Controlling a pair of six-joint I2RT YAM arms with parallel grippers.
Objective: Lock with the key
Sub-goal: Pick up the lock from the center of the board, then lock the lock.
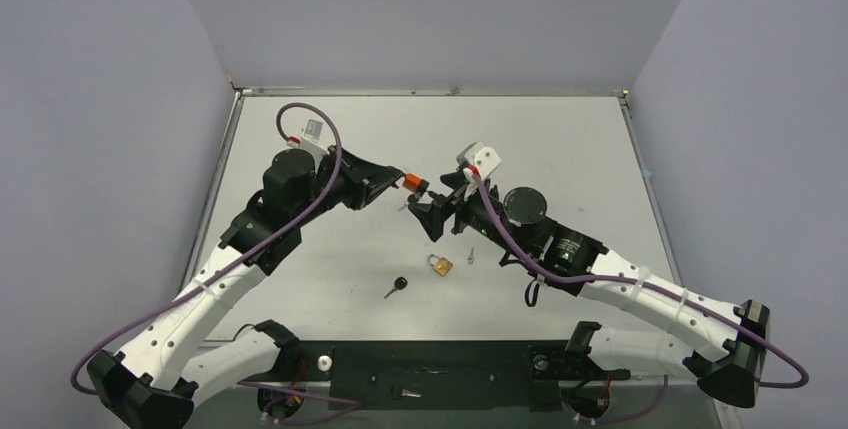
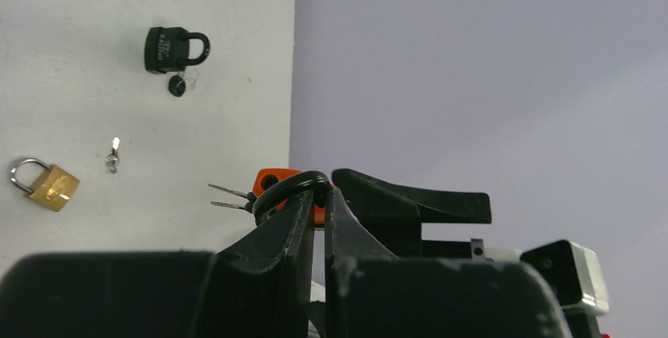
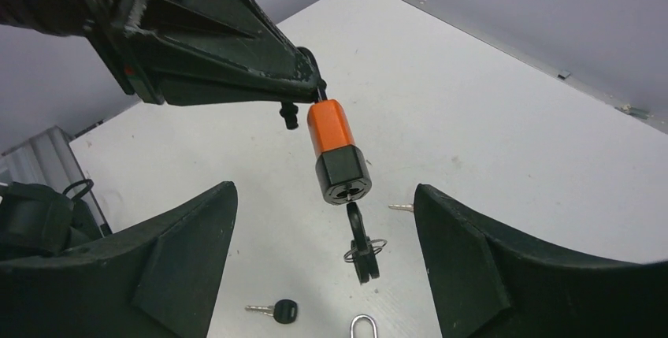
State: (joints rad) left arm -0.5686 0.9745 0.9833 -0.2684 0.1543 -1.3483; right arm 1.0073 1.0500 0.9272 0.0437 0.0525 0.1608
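Observation:
An orange padlock with a black base point(image 3: 335, 145) hangs in the air by its black shackle point(image 2: 293, 184). My left gripper point(image 2: 317, 192) is shut on that shackle. A black-headed key point(image 3: 354, 220) hangs from the keyhole in the base, with a ring and more keys point(image 3: 364, 258) below it. My right gripper point(image 3: 324, 190) is open wide, its fingers on either side of the key and a little below the lock, touching nothing. In the top view the lock point(image 1: 411, 183) sits between the left gripper point(image 1: 395, 181) and the right gripper point(image 1: 430, 204).
On the table lie a brass padlock point(image 1: 440, 265), a small silver key point(image 1: 470, 252) and a black-headed key point(image 1: 397, 286). A black padlock point(image 2: 169, 49) with its own key point(image 2: 177, 86) lies farther right, seen in the left wrist view.

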